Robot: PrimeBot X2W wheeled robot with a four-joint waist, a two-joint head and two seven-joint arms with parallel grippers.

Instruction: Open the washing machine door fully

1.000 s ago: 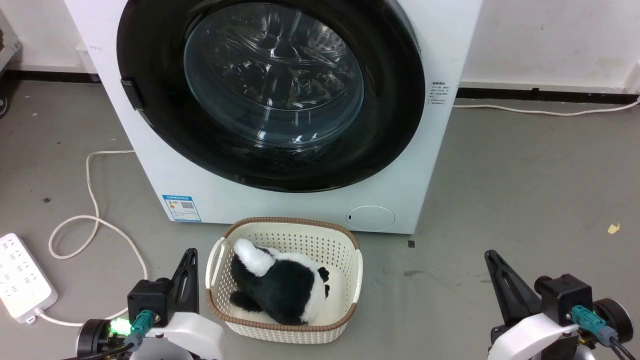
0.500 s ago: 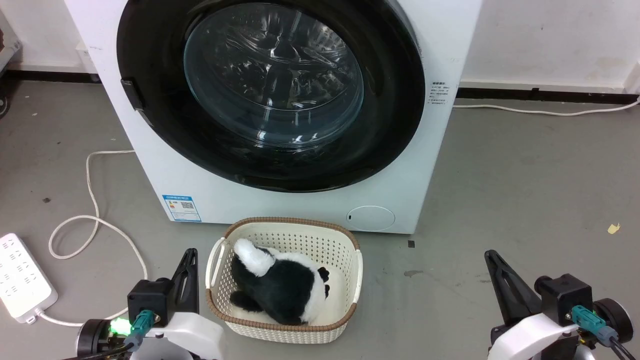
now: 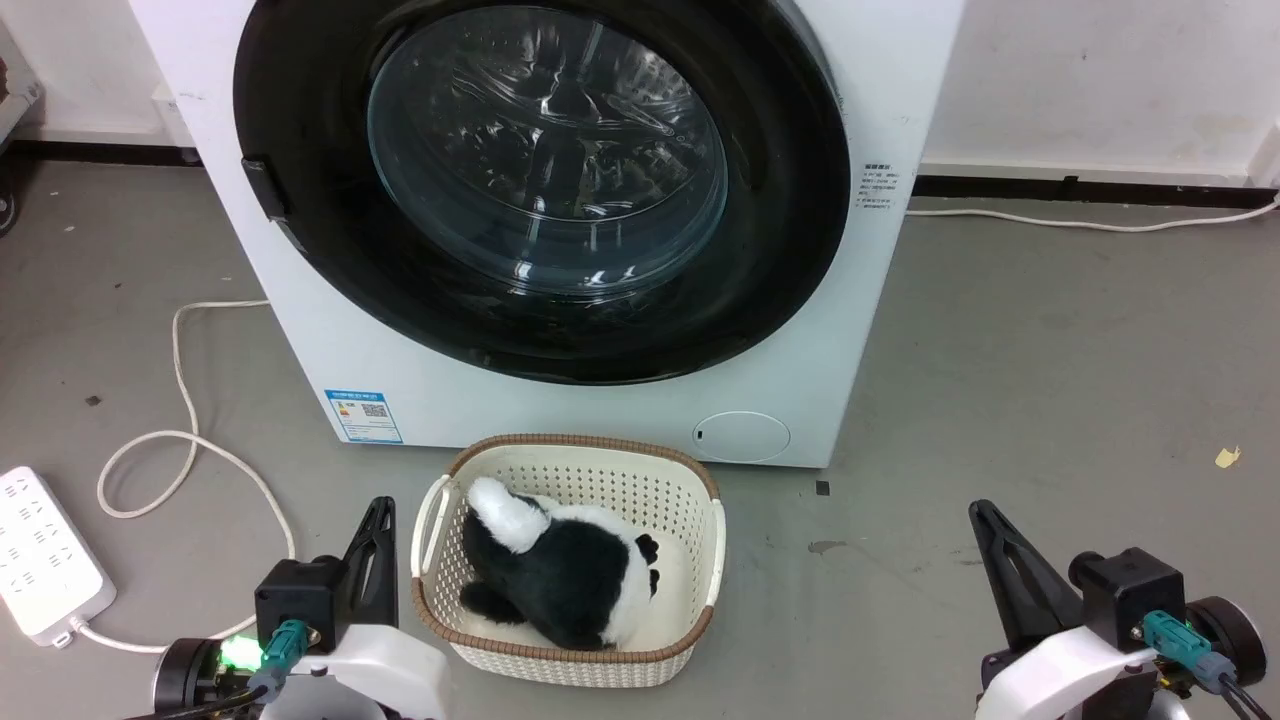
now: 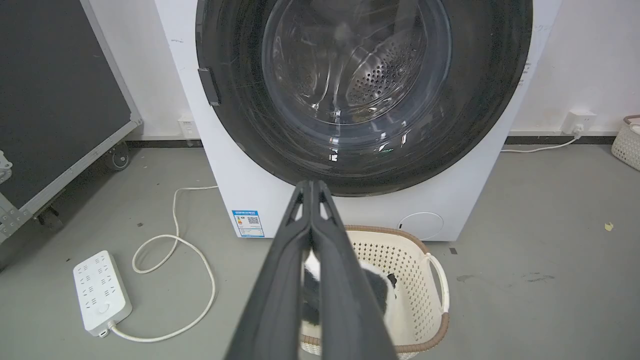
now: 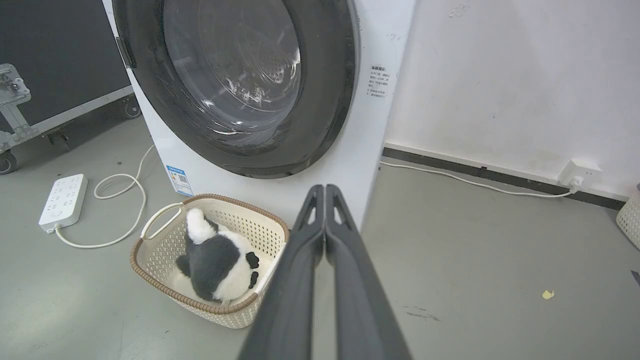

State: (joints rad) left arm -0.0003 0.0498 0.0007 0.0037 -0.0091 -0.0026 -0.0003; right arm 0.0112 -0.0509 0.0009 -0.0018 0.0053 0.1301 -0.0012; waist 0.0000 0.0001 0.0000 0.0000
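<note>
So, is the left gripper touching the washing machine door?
Apart. Head view: left gripper sits low beside the basket, with bare floor between it and the washing machine door.

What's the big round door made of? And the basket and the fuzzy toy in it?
The washing machine door: clear glass bowl in a glossy black rim, probably plastic; both reflect light. The basket: likely cream plastic, with neat moulded holes. The toy: soft plush, fuzzy black-and-white fur.
</note>
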